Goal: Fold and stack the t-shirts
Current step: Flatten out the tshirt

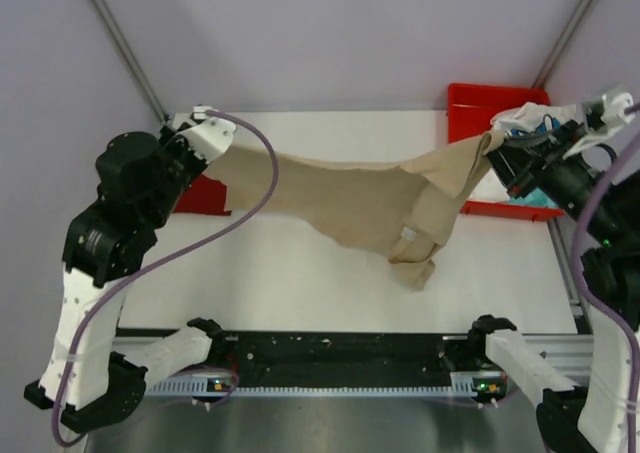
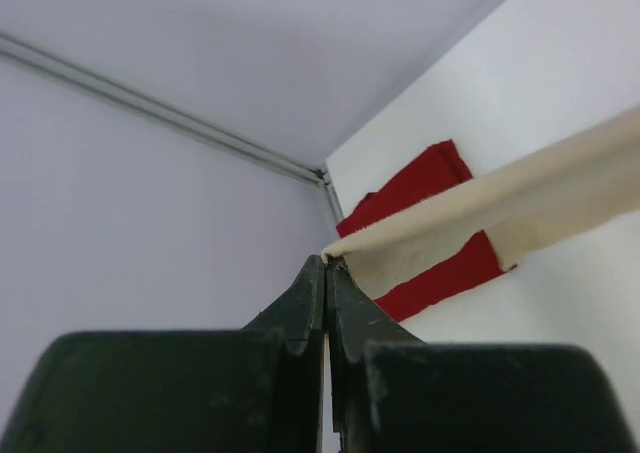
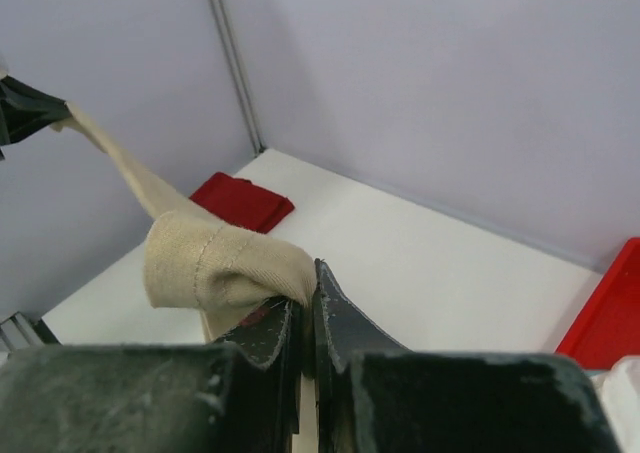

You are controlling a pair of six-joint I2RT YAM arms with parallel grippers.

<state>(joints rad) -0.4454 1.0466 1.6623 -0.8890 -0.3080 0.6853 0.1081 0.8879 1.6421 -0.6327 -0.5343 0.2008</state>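
Note:
The tan t-shirt (image 1: 350, 198) hangs stretched in the air between my two grippers, above the white table (image 1: 300, 283). My left gripper (image 1: 222, 151) is shut on its left edge; in the left wrist view the cloth (image 2: 480, 218) leaves the fingertips (image 2: 328, 265). My right gripper (image 1: 495, 145) is shut on its right edge; the bunched hem (image 3: 215, 263) shows at the jaws (image 3: 305, 298). A folded dark red t-shirt (image 1: 205, 195) lies on the table at the left, also in the left wrist view (image 2: 420, 188) and the right wrist view (image 3: 242, 201). A white t-shirt with blue print (image 1: 530, 118) and a teal one (image 1: 535, 201) lie in the bin.
A red plastic bin (image 1: 470, 103) stands at the table's back right, under my right arm. Grey walls with metal frame bars (image 1: 125, 43) close the back and sides. A black rail (image 1: 340, 358) runs along the near edge.

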